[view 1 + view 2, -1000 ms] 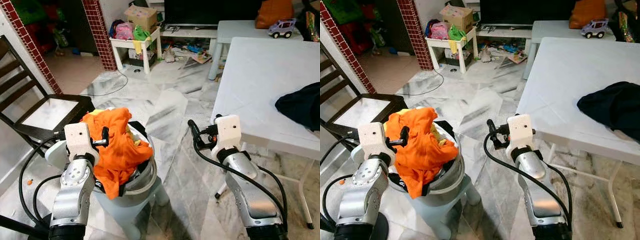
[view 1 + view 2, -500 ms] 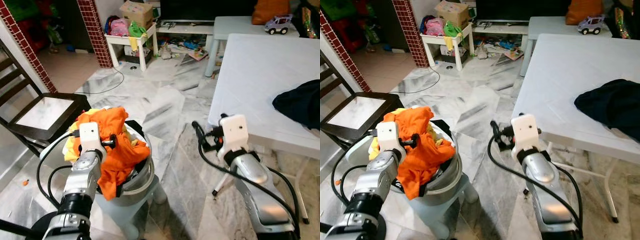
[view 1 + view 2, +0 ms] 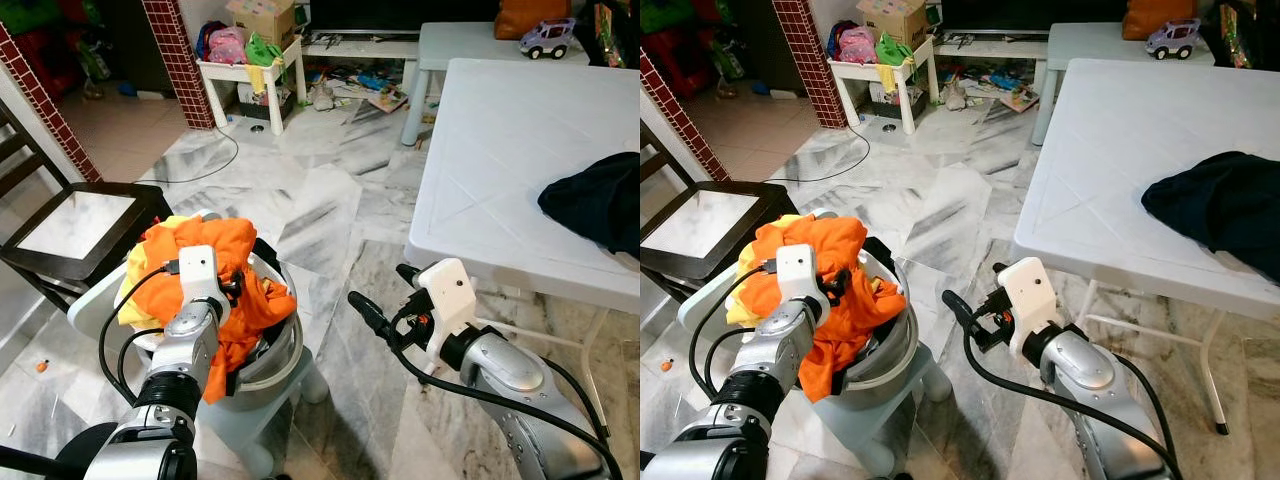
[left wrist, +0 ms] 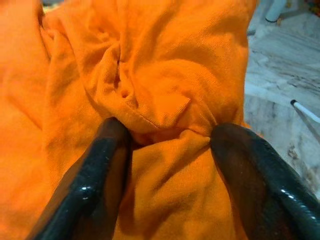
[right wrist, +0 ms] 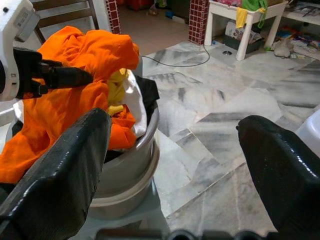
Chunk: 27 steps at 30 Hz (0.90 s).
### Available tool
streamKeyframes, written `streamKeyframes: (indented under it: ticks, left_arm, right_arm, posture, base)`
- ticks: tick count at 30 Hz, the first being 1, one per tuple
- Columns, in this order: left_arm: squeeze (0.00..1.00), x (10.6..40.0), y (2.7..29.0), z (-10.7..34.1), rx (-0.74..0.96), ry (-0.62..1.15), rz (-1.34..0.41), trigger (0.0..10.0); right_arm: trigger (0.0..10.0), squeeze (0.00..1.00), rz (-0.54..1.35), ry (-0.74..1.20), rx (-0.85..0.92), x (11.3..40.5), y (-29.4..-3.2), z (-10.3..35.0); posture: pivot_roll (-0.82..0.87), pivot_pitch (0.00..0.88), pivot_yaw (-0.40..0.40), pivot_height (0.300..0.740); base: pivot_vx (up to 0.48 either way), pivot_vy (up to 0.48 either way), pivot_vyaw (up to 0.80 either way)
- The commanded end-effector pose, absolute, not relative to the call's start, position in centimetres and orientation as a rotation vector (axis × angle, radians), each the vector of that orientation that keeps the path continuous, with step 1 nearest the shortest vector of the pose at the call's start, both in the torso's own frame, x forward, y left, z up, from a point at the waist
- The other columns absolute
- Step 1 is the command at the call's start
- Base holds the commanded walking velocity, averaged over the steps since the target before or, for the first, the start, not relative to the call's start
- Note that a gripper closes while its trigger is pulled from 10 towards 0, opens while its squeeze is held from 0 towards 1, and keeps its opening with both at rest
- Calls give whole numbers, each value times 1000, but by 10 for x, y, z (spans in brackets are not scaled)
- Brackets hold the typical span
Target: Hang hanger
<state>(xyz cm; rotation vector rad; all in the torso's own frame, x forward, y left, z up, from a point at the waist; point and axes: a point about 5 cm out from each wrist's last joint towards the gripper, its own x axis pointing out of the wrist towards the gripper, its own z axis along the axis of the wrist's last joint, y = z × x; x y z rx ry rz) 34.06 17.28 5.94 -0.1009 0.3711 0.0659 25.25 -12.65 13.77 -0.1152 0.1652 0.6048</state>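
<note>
A grey laundry basket (image 3: 285,345) stands on a small light blue-grey stool, heaped with clothes, and everything else can be placed from it. On top of the heap lies an orange garment (image 3: 215,260), with a bit of yellow cloth (image 3: 133,290) showing at the side of the basket away from the counter. The left gripper (image 4: 167,135) is pushed into the pile from the robot's side, its two black fingers (image 4: 95,170) pinched onto a bunched fold of that orange garment. No hanger can be made out anywhere among the clothes or around the basket.

The right gripper (image 3: 385,300) hovers over the floor just beside the basket, on the counter side, pointing towards it; its fingers (image 5: 60,175) stand wide apart with nothing between them.

Further on that same side is the white counter (image 3: 500,150), carrying a dark blue garment (image 3: 595,200) near its edge with a toy car (image 3: 546,36) on a separate table beyond it. On the opposite side of the basket sits a dark wooden chair (image 3: 75,225). Well beyond the basket, by a red brick pillar (image 3: 170,55), a small white table (image 3: 250,72) holds a cardboard box (image 3: 255,12) and bright clothes.
</note>
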Motion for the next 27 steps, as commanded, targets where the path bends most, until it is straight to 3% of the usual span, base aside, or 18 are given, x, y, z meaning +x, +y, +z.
streamKeyframes:
  ticks: [1,27]
  left_arm:
    - [0,336,179,55,-69,372,96,0]
    - [0,326,189,45,-8,377,172,0]
  right_arm:
    - [10000,0,624,149,-119,252,-124,145]
    - [10000,0,600,127,-159,265,-120,143]
  posture:
    - [-199,97,82,740]
    - [-176,59,78,740]
  base:
    - [0,0,0]
    - [0,0,0]
